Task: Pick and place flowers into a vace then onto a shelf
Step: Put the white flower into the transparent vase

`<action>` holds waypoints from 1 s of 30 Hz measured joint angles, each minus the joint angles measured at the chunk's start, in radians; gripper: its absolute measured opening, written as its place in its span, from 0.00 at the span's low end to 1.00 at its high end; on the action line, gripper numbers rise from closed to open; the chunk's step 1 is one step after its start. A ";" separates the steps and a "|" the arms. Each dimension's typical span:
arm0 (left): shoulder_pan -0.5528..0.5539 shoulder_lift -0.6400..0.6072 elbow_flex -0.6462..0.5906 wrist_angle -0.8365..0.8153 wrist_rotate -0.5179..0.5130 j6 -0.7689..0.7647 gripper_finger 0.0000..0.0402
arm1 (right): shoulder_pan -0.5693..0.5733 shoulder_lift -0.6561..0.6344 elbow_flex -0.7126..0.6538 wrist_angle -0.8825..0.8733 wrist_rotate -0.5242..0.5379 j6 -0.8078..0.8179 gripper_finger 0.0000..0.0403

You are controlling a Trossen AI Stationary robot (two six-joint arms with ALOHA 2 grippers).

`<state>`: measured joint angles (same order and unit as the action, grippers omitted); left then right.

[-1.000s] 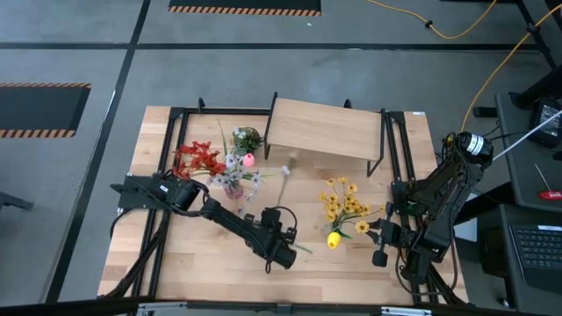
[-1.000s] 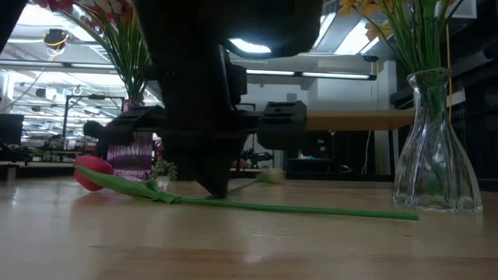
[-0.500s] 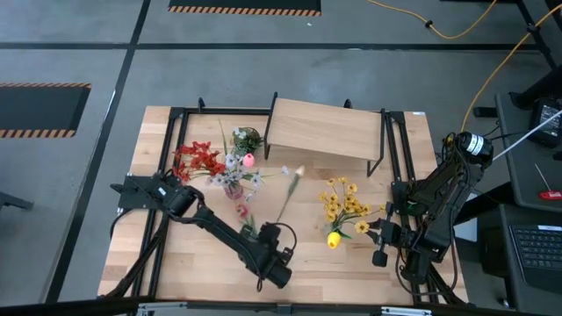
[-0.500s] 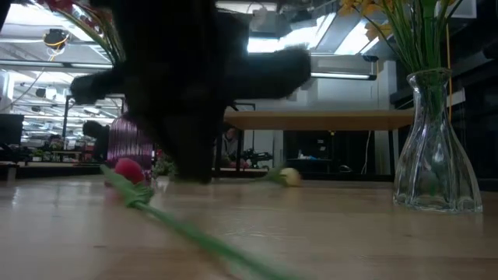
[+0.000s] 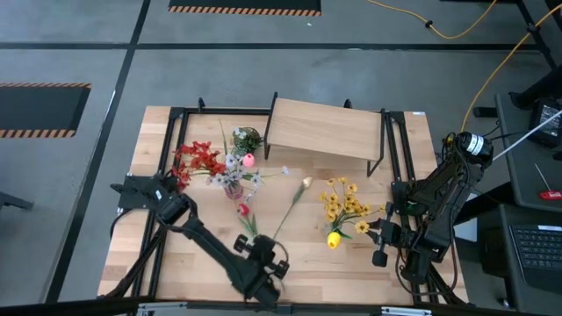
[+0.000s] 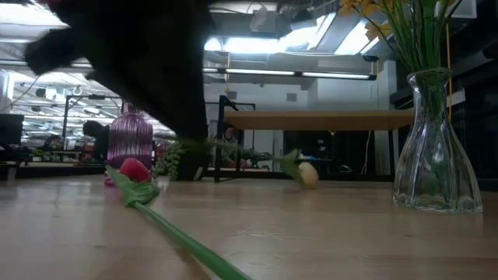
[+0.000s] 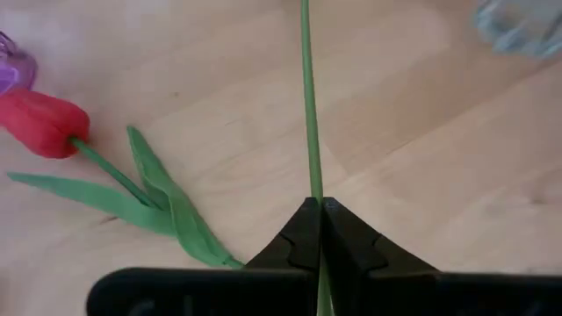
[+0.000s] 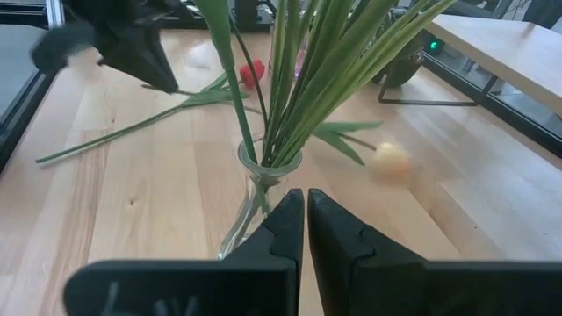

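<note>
The left tool [image 7: 318, 230] is clenched on the thin green stem of a pale yellow tulip [image 5: 306, 183], one of two loose flowers on the tabletop [image 5: 158, 250]. The stem runs straight out ahead of the closed fingers [image 7: 299, 241], and its bud hangs out at the far end, between this tool and the shelf [image 5: 329, 130]; in the low view the bud [image 6: 308, 173] shows just above the wood. Beside the tool lies the second loose flower, a red tulip [image 7: 42, 124], flat on the tabletop with its leaves spread and its bud close to the purple vase [image 6: 130, 138].

Beyond that, two vases hold flowers. The purple vase carries a mixed bunch of red clusters [image 5: 197, 160], white blossoms and one pink bud. A clear glass vase [image 6: 436, 148] holds yellow blooms [image 5: 342, 204], with one yellow tulip bud [image 5: 334, 239] low at its side.

The right tool [image 8: 306, 230] hangs just to the right of the clear vase, fingers nearly together and holding nothing. The shelf stands at the far edge, bare on top.
</note>
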<state>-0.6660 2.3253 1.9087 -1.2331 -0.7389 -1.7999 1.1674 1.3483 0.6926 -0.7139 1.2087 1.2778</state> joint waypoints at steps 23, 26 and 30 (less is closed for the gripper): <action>-0.036 -0.003 0.001 -0.006 -0.578 -0.077 0.01 | 0.000 0.000 0.000 0.075 0.002 -0.002 0.06; -0.029 -0.008 0.002 -0.002 -0.618 -0.041 0.01 | 0.000 0.000 0.000 0.087 0.002 -0.003 0.06; -0.025 -0.010 0.023 -0.002 -0.660 0.016 0.01 | 0.000 0.000 0.000 0.098 0.003 -0.003 0.06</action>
<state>-0.6910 2.3154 1.9319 -1.2346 -1.3992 -1.7839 1.1671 1.3483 0.6926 -0.6163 1.2114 1.2743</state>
